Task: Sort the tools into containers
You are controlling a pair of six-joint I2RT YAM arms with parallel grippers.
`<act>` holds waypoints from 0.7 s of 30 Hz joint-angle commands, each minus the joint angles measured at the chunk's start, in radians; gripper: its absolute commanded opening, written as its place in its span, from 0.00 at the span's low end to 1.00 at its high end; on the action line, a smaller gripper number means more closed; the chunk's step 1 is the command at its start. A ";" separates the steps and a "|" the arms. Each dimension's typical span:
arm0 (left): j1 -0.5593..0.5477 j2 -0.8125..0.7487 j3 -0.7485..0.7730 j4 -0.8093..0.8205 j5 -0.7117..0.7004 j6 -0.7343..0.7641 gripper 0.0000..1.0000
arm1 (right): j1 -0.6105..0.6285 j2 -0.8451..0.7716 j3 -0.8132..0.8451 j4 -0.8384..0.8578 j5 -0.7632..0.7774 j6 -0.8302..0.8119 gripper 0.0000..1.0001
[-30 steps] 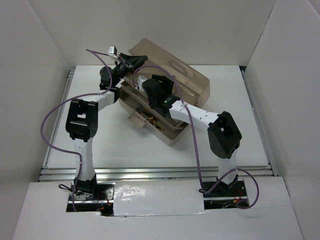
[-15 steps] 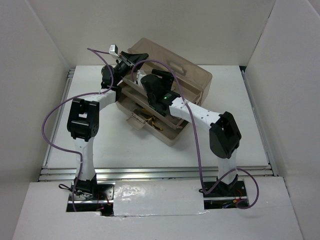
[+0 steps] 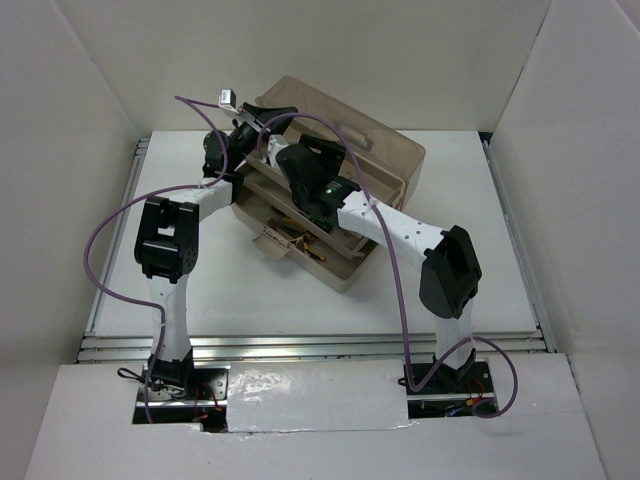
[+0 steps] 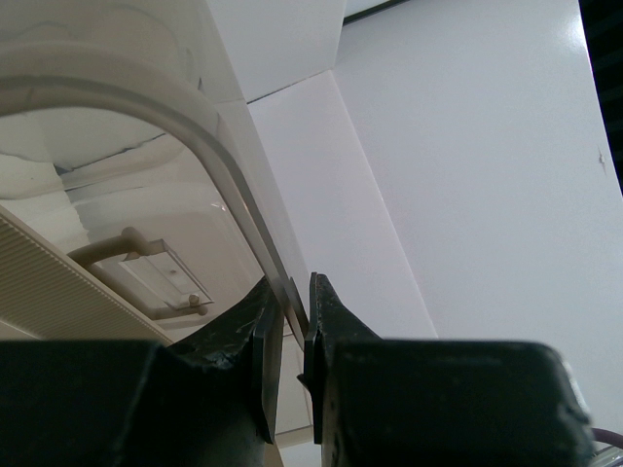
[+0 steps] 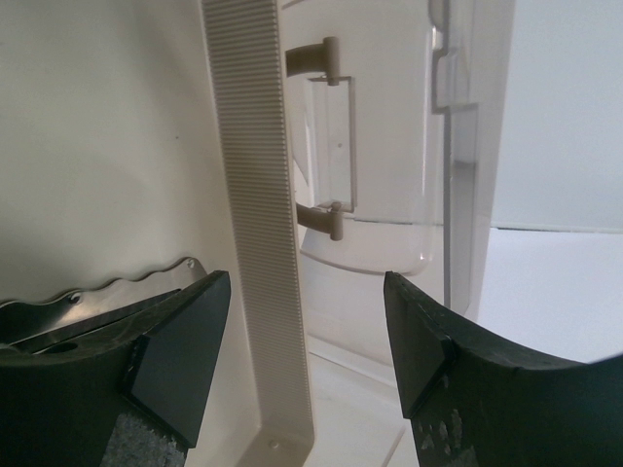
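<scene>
Toolbox lid (image 4: pixel 209 146) edge sits pinched between the left jaws.

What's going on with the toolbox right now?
The left gripper is pinched shut on the rim of the lid, at the box's far-left corner. The right gripper hangs open and holds nothing, low over the middle of the toolbox. A few yellow-handled tools show inside the box on its near side.
</scene>
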 commanded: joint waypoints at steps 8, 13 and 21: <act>0.001 -0.022 0.027 0.278 0.034 0.057 0.00 | 0.037 -0.081 0.136 -0.201 -0.020 0.174 0.75; 0.008 -0.054 -0.019 0.292 0.047 0.059 0.00 | 0.057 -0.136 0.111 -0.235 -0.083 0.246 0.77; 0.031 -0.135 -0.108 0.260 0.091 0.068 0.00 | 0.082 -0.202 0.162 -0.354 -0.231 0.411 0.80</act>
